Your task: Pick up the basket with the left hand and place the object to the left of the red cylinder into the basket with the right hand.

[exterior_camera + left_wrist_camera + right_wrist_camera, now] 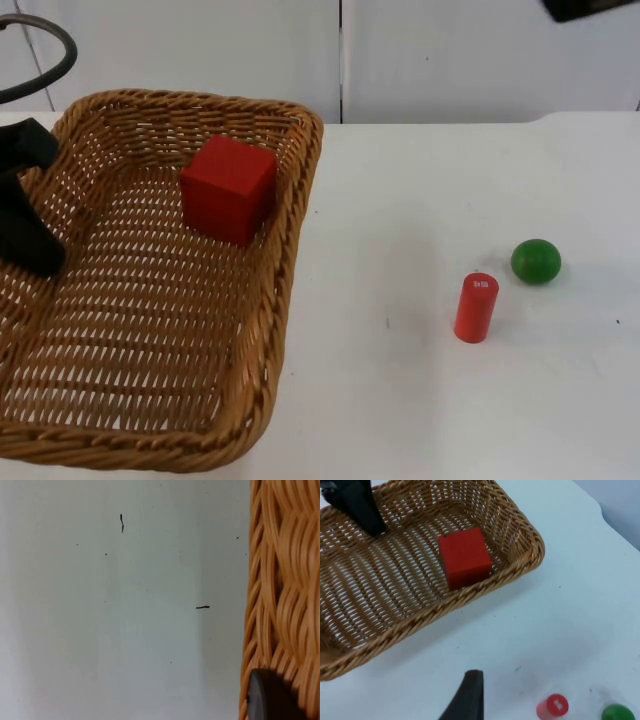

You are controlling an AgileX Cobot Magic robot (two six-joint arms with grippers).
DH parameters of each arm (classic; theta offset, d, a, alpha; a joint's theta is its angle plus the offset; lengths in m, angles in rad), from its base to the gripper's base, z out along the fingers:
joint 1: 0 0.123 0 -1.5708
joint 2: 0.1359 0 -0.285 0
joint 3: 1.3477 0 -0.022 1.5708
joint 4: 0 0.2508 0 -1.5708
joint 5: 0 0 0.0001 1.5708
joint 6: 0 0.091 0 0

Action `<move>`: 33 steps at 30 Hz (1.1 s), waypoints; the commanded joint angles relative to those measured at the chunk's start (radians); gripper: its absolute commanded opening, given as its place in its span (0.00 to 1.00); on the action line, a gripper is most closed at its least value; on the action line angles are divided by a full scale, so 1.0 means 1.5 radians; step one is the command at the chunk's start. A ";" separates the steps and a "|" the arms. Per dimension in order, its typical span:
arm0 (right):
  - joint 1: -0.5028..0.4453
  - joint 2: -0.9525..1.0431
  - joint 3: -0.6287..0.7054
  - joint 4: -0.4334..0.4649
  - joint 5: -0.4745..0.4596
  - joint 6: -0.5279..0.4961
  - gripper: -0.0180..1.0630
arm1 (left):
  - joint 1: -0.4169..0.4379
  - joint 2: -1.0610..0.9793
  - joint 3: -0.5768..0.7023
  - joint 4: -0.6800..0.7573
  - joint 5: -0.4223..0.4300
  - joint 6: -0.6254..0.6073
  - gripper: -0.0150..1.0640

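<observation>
**A:** One red cube (229,188) lies inside the basket (290,260), in its upper right part, close to the far wall and the right wall. Seen from the right wrist it sits flat on the woven floor, near the basket's corner.

**B:** And the basket itself?

**A:** It fills the left half of the top view, and its right rim runs down the middle of the frame. The left gripper (25,225) is at its left rim, a black shape at the left edge of the frame, clamped on the wicker; the left wrist view has a black fingertip (270,697) pressed against the weave.

**B:** What is outside it?

**A:** On the white table (420,400), right of centre, a red cylinder (476,307) stands upright. A green ball (536,260) sits just beside it, up and to the right, not touching.

**B:** The right gripper?

**A:** Its fingertip (467,697) hangs high above the table, at the top right edge of the top view. I cannot tell whether the fingers are apart or together.
</observation>
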 commanded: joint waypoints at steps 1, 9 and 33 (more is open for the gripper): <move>-0.003 -0.038 0.023 -0.004 0.000 0.005 0.81 | 0.001 -0.009 -0.002 -0.015 0.008 -0.001 0.01; -0.003 -0.113 0.050 -0.004 0.005 0.028 0.81 | 0.001 -0.009 -0.002 -0.015 0.005 -0.001 0.01; -0.003 -0.124 0.050 -0.002 0.011 0.034 0.80 | 0.001 0.043 -0.009 -0.030 -0.054 0.007 0.01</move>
